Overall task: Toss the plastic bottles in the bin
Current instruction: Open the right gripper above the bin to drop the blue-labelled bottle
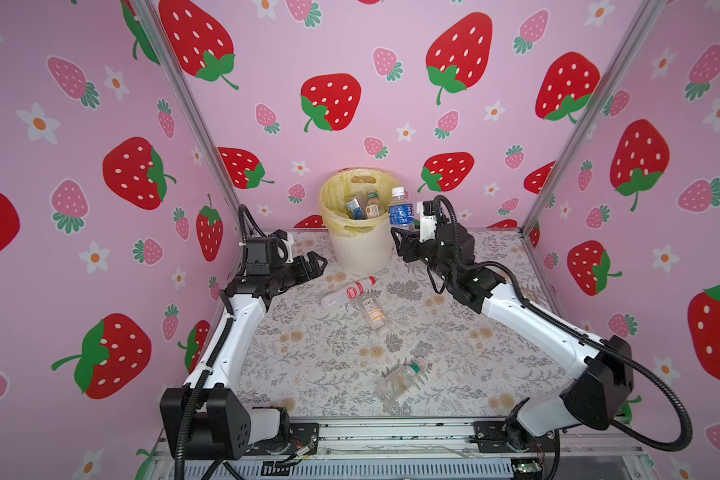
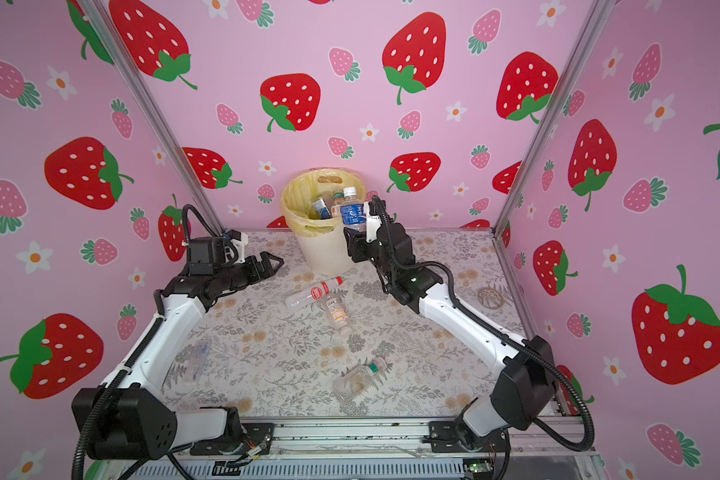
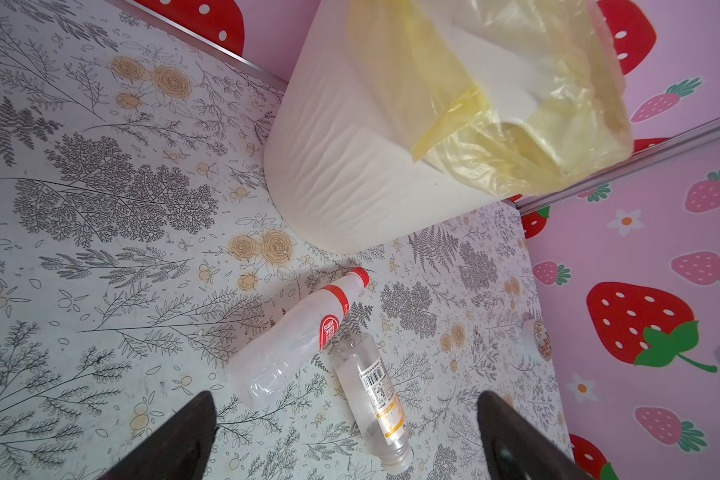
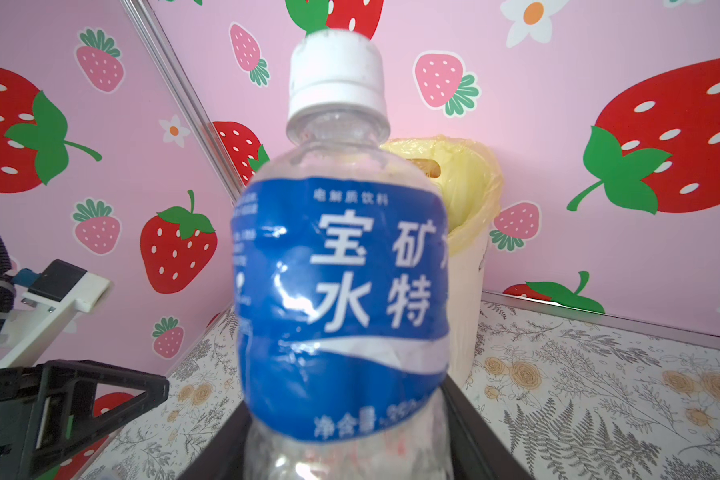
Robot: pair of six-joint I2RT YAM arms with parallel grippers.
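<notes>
The cream bin (image 1: 360, 249), lined with a yellow bag, stands at the back of the table with two bottles (image 1: 364, 205) inside. My right gripper (image 1: 404, 232) is around an upright blue-labelled, white-capped bottle (image 1: 400, 212) beside the bin's right rim; in the right wrist view this bottle (image 4: 341, 270) fills the middle. My left gripper (image 1: 314, 264) hangs open left of the bin with nothing between its fingers. On the table lie a red-capped bottle (image 1: 348, 293), an orange-labelled bottle (image 1: 373, 313) touching it, and a green-capped bottle (image 1: 402, 380). Another clear bottle (image 2: 196, 359) lies beside the left arm.
A small round ring-shaped object (image 2: 490, 298) lies near the table's right edge. Pink strawberry walls with aluminium corner posts (image 1: 200, 124) close in the table on three sides. The bin (image 3: 350, 166) stands close to the back wall.
</notes>
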